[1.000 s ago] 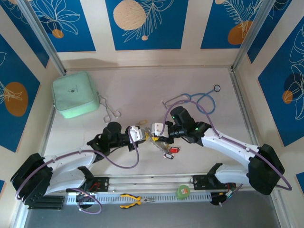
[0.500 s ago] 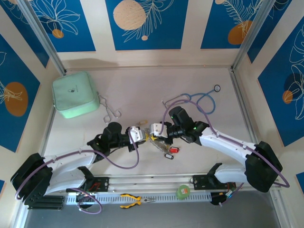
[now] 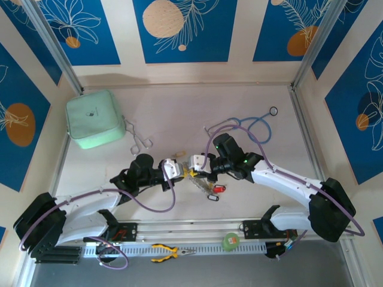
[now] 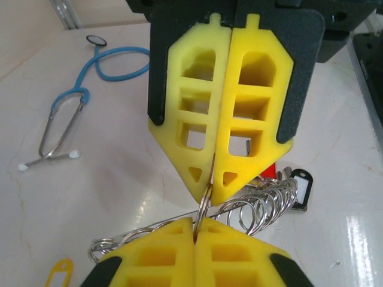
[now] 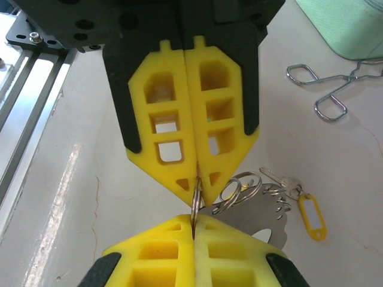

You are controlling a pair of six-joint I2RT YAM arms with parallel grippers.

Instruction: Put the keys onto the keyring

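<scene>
your left gripper (image 3: 175, 168) is clamped on a small metal ring (image 4: 205, 200) at mid-table. your right gripper (image 3: 194, 162) pinches that same ring from the other side, tip to tip. the keyring (image 4: 257, 206) trails off beside the ring as a coiled loop, with the red- and black-tagged keys (image 4: 298, 182) bunched at its far end. you cannot tell whether they are threaded on. the yellow-tagged key (image 5: 311, 218) lies apart on the table, so the threading looks unfinished.
</scene>
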